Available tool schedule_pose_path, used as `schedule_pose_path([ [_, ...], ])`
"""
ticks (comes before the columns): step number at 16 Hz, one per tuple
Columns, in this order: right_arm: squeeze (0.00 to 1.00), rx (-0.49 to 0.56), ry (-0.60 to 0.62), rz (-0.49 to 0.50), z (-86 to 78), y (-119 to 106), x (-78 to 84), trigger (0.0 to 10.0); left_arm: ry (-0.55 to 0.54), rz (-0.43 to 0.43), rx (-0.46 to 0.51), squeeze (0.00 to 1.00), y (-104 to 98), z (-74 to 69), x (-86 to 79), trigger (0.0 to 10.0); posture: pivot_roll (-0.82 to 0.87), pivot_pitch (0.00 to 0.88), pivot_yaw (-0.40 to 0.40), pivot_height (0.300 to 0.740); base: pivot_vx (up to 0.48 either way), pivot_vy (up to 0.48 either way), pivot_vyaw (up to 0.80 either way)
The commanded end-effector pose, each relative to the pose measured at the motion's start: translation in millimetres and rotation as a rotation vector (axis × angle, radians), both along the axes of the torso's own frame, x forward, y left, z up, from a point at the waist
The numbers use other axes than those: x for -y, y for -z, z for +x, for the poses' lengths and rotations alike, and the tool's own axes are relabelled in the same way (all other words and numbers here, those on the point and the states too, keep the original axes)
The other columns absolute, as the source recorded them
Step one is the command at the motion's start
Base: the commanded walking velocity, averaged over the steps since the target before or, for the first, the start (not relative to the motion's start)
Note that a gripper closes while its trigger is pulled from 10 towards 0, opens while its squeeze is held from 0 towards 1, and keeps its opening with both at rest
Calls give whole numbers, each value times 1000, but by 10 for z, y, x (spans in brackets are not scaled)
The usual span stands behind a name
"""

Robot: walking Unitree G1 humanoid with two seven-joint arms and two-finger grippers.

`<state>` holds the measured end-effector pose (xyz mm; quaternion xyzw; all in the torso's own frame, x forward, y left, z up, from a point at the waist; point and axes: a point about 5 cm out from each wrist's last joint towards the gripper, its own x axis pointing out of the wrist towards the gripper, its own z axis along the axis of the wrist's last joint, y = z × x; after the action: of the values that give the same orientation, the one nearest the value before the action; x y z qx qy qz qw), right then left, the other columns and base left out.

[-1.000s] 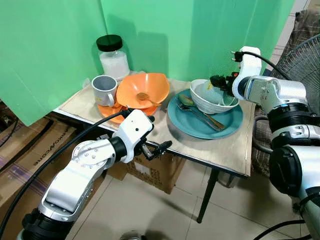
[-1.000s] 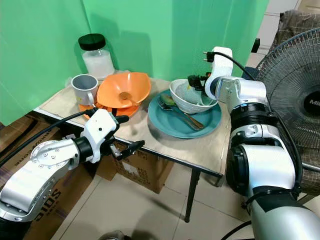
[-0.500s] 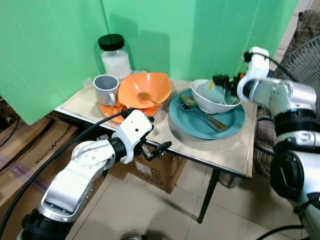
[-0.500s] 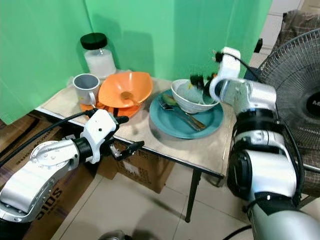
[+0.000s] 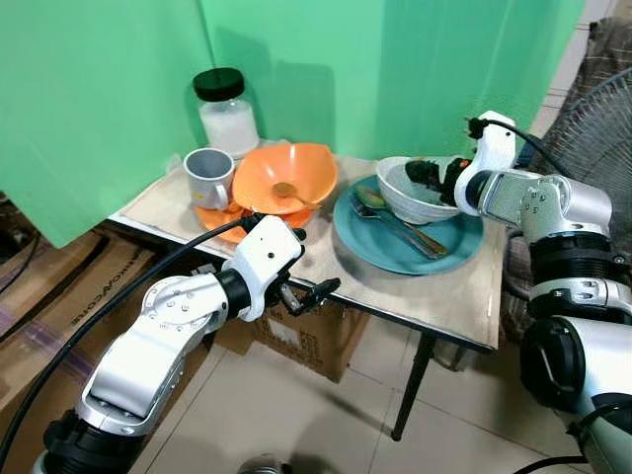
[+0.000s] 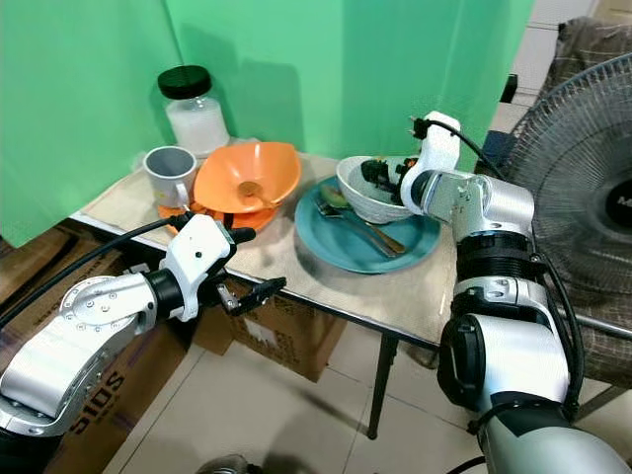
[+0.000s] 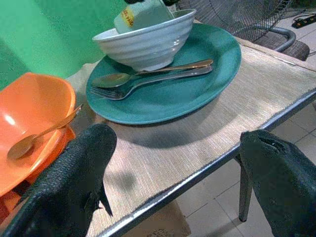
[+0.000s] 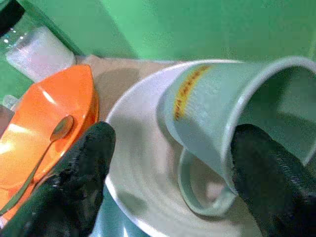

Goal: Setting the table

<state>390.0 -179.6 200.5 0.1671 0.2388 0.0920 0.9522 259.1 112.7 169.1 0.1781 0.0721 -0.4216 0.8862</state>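
A pale green cup [image 8: 207, 108] lies tilted inside a white ribbed bowl [image 5: 405, 202]. The bowl stands on a teal plate [image 5: 380, 252], next to a fork and a spoon [image 5: 395, 225]. My right gripper [image 5: 433, 178] reaches down into the bowl and is open, one finger [image 8: 79, 182] inside the cup's mouth and the other outside the cup. Low at the table's front edge, my left gripper [image 5: 311, 262] is open and holds nothing. Its two fingers [image 7: 84, 163] point across the table toward the plate.
An orange bowl [image 5: 286, 168] with a small spoon rests on an orange plate at the back left, beside a grey mug [image 5: 207, 176] and a black-lidded jar [image 5: 225, 111]. A fan [image 6: 583, 168] stands close on the right. Cardboard boxes [image 5: 296, 331] sit under the table. A green backdrop rises behind.
My right gripper has turned a little at the cup. The left arm has stayed where it was.
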Motion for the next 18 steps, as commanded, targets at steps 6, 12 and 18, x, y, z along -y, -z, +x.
schedule_pose_path([
  [6, 0, 2, -8, -12, 33, 125, -109, 0, 1, 12, 3, 0, -6, -4, -9, 10000, 127, 0, 81, 740, 0, 0, 0],
  [12, 0, 15, 2, -28, 70, 142, -115, 0, -6, 18, 12, 0, -8, 7, -19, 10000, 134, 0, 81, 740, 0, 0, 0],
  [18, 0, 77, -15, -30, 95, 68, -130, 0, -8, 16, 17, 0, -8, 34, -13, 10000, 125, 0, 82, 740, 0, 0, 0],
])
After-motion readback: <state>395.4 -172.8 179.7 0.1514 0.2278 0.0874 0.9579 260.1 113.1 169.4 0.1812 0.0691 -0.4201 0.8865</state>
